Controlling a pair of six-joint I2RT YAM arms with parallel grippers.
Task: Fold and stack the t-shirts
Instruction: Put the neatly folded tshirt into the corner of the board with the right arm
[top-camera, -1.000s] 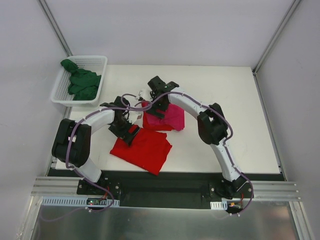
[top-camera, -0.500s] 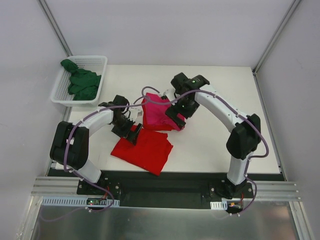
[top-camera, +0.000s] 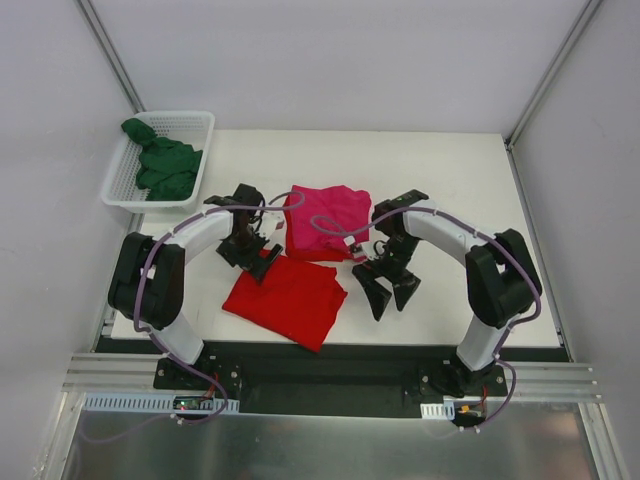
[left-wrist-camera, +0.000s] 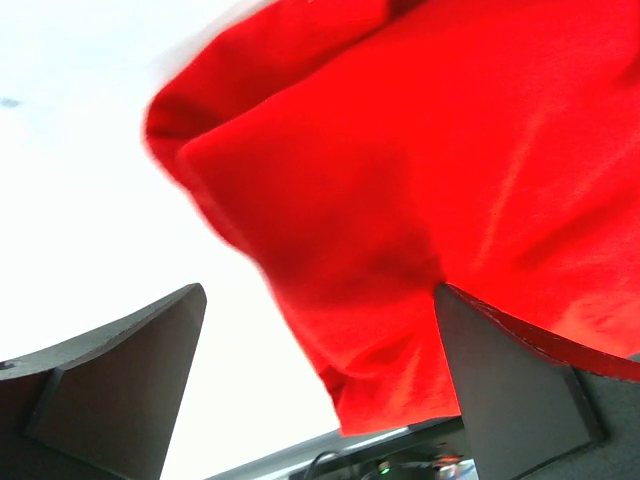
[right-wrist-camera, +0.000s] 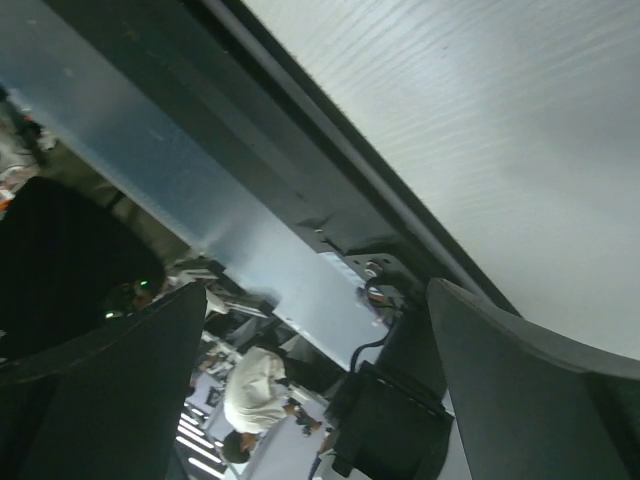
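A bright red t-shirt (top-camera: 285, 298) lies folded on the white table (top-camera: 470, 200), near the front. A magenta-pink t-shirt (top-camera: 327, 220) lies folded just behind it. A dark green t-shirt (top-camera: 160, 165) sits bunched in the white mesh basket (top-camera: 200, 130) at the back left. My left gripper (top-camera: 262, 265) is open at the red shirt's back-left edge; in the left wrist view (left-wrist-camera: 320, 385) the red cloth (left-wrist-camera: 420, 180) fills the space ahead of its jaws. My right gripper (top-camera: 392, 296) is open and empty, to the right of the red shirt, pointing toward the table's front.
The basket stands at the table's back-left corner. Grey walls enclose the table on three sides. The right wrist view shows only the table's front edge (right-wrist-camera: 330, 150) and the room beyond.
My right gripper has left the pink shirt and swung right and toward the front, now empty. The pink shirt lies flatter and folded. My left gripper has stayed at the red shirt's edge.
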